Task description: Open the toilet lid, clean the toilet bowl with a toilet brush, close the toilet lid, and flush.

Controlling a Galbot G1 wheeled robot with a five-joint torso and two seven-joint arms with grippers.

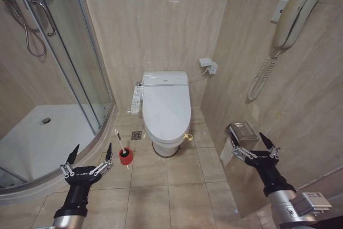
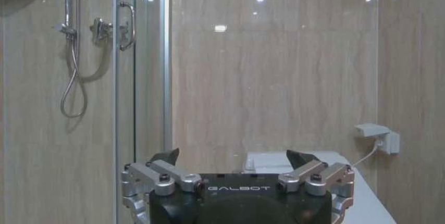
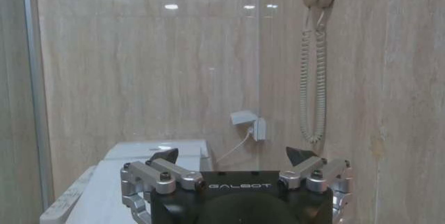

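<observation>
Nearest to me, low in the head view, my left end effector (image 1: 90,154) hangs over the floor tiles with its two black fingers spread wide and nothing between them, just beside the curved base of the shower stall (image 1: 48,132). My right end effector (image 1: 251,141) hangs on the other side at about the same height, fingers also spread wide and empty, close to the right wall and in front of the toilet paper holder (image 1: 242,131).

Just beyond my left end effector, the toilet brush (image 1: 121,145) stands on the floor, its thin white handle leaning out of the small red cup. It sits near the front left corner of the toilet, with a small floor drain (image 1: 136,135) between them.

Farther on, between my two arms, the toilet lid (image 1: 166,111) is down, flat and shut over the toilet bowl (image 1: 165,147), of which I see just the outer base under the front edge. A small yellow strap (image 1: 187,137) hangs at the lid's front right. The long control panel (image 1: 136,98) runs along the toilet's left side.

At the back wall a wall socket (image 1: 208,65) with a cord sits right of the tank. High on the right wall hangs a wall phone (image 1: 293,14) with a coiled cord
</observation>
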